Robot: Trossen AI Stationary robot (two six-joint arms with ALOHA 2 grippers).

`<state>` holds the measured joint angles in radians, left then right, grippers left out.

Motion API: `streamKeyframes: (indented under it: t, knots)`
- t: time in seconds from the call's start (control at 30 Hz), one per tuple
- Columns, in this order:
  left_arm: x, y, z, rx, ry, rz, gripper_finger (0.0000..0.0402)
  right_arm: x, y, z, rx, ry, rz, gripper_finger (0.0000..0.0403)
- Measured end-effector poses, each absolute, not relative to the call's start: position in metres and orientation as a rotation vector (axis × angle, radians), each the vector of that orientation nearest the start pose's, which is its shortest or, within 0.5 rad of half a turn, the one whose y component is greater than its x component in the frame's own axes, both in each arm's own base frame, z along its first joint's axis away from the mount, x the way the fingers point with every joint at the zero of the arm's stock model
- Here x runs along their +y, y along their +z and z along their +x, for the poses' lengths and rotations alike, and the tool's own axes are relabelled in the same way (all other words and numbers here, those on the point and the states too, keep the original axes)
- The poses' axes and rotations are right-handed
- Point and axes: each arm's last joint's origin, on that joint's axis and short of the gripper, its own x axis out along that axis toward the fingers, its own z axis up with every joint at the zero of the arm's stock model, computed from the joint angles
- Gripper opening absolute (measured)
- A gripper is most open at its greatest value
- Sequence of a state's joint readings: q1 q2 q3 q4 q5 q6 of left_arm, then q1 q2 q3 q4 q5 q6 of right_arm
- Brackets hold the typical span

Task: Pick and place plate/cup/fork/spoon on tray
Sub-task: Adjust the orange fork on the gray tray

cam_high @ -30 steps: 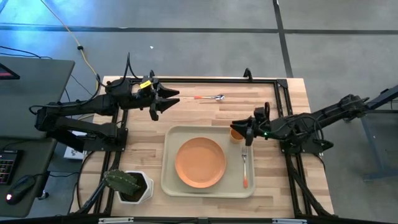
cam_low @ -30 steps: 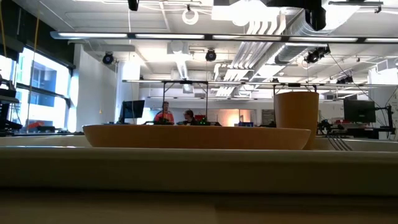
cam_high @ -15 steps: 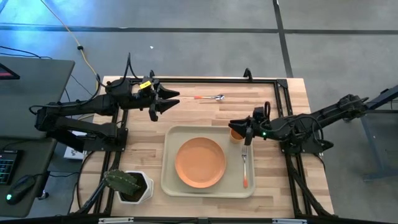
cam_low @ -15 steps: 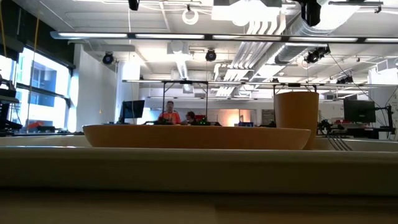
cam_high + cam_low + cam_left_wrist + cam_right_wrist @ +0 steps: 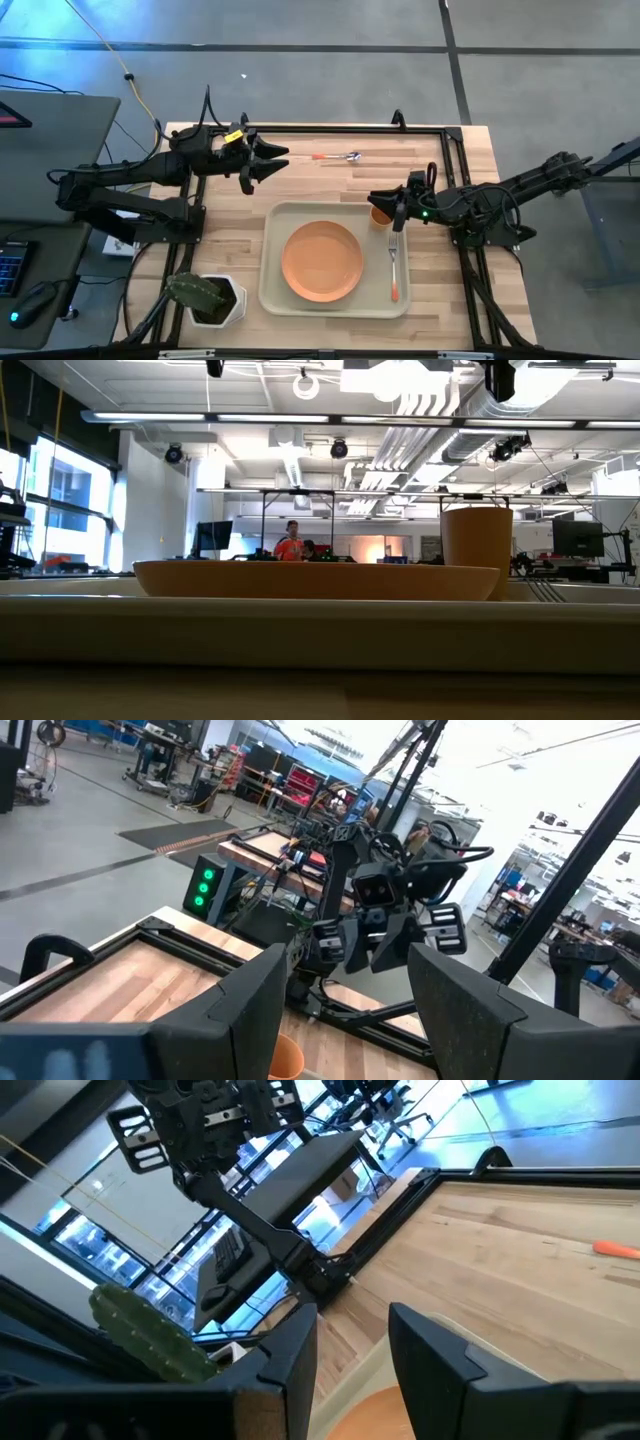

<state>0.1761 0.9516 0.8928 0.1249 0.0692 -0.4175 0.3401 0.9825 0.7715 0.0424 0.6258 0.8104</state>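
Now the right gripper (image 5: 393, 211), fingers spread, has edged in over the cup (image 5: 379, 215) at the tray's (image 5: 275, 290) far right corner. The left gripper (image 5: 262, 163), parted and empty, waits near the spoon (image 5: 337, 157), the one piece left on the desk (image 5: 240, 240).

The tray (image 5: 275, 290) fills the table's (image 5: 470, 180) near middle, its floor largely taken by the plate (image 5: 322, 261), the fork (image 5: 394, 262) and the cup (image 5: 379, 215) in the far right corner. The right gripper (image 5: 400, 212), fingers parted, hangs over that cup. A potted cactus (image 5: 205, 296) blocks the near left corner. Bare wood lies open around the spoon (image 5: 338, 157) along the far edge.
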Motion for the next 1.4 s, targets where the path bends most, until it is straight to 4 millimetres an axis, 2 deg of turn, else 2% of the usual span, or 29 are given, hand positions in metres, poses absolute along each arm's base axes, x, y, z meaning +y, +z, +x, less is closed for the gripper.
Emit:
streamKeyframes:
  t: [1.4]
  knots:
    - [0.035,0.3704,0.2084,-0.088,0.09,-0.434,0.02,0.0556,0.3173,0.209,0.001,-0.334,0.734,0.0116]
